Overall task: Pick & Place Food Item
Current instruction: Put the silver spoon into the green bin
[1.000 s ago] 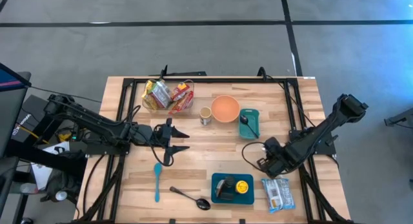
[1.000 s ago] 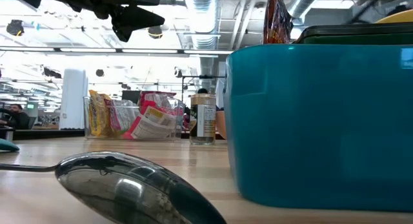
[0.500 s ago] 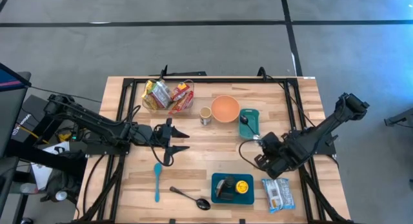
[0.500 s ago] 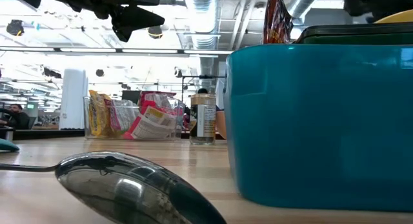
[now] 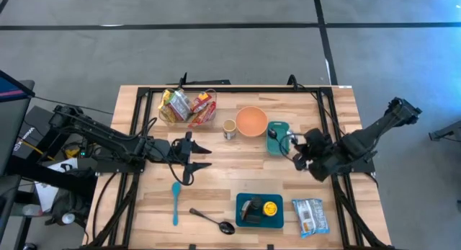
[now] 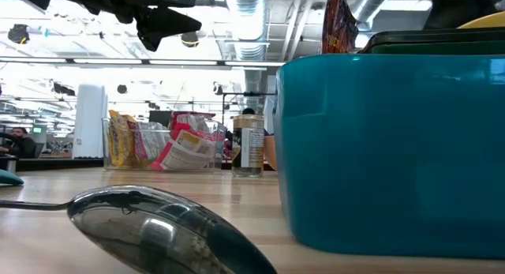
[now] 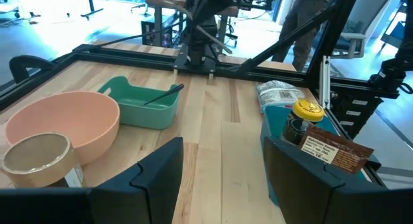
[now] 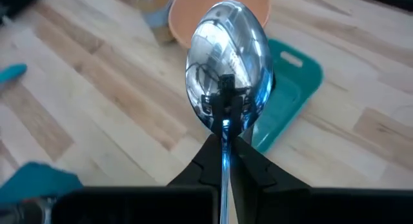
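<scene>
My right gripper [image 5: 294, 148] is shut on a shiny metal spoon [image 8: 227, 62] and hangs above the table beside a small teal tray [image 5: 278, 137], in which another dark spoon lies. A wrapped snack packet [image 5: 310, 215] lies flat at the near right. A blue tray [image 5: 259, 209] holds a yellow-lidded jar and a brown packet. More snack packets stand in a clear bin [image 5: 189, 106] at the far left. My left gripper [image 5: 196, 156] hovers open left of centre with nothing between its fingers [image 7: 158, 179]. My right gripper pinches the spoon's handle [image 8: 224, 130] between its two fingers, just behind the bowl. The handle runs along the fingers and the bowl sticks out past the fingertips. The fingers slant down toward the table, and the spoon is lifted clear of it.
An orange bowl [image 5: 251, 121] and a small labelled jar [image 5: 229, 129] stand at the far middle. A blue spoon [image 5: 175, 201] and a metal spoon [image 5: 212, 220] lie near the front edge. Black frame rails run along both sides of the table.
My right gripper has risen with the spoon and gone toward the table's far edge, from beside the blue tray to beside the teal tray, turning as it went. It has stayed shut on the spoon.
</scene>
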You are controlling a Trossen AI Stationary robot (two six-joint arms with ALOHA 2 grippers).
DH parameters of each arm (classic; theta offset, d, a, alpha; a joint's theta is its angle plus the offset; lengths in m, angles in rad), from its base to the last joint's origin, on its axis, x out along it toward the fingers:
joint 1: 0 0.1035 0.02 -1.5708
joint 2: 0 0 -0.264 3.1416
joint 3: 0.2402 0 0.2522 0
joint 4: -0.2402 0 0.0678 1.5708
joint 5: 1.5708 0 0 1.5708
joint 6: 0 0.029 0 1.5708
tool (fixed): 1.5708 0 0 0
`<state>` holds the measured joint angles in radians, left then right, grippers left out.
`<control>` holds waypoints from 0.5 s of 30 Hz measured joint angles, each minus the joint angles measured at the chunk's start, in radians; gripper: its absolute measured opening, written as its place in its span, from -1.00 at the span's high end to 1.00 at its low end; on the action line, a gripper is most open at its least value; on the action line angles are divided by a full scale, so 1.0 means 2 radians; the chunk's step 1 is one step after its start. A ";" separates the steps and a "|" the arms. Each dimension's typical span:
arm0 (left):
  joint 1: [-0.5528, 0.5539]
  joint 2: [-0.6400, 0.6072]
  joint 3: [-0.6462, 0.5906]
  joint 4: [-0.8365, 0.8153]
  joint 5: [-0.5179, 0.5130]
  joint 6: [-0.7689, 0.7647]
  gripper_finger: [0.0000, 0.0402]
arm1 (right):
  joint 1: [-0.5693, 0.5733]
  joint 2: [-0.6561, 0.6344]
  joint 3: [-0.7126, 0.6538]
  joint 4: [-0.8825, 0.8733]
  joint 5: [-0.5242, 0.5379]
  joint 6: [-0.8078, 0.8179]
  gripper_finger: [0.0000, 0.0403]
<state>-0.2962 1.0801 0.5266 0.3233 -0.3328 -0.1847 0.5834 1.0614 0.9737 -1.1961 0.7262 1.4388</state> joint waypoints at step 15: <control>0.000 0.000 0.000 0.008 0.000 0.000 -0.05 | -0.168 -0.053 0.000 0.010 -0.096 -0.090 0.95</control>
<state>-0.2961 1.0801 0.5262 0.3403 -0.3328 -0.1844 0.2481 0.9555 0.9737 -1.1766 0.5334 1.2590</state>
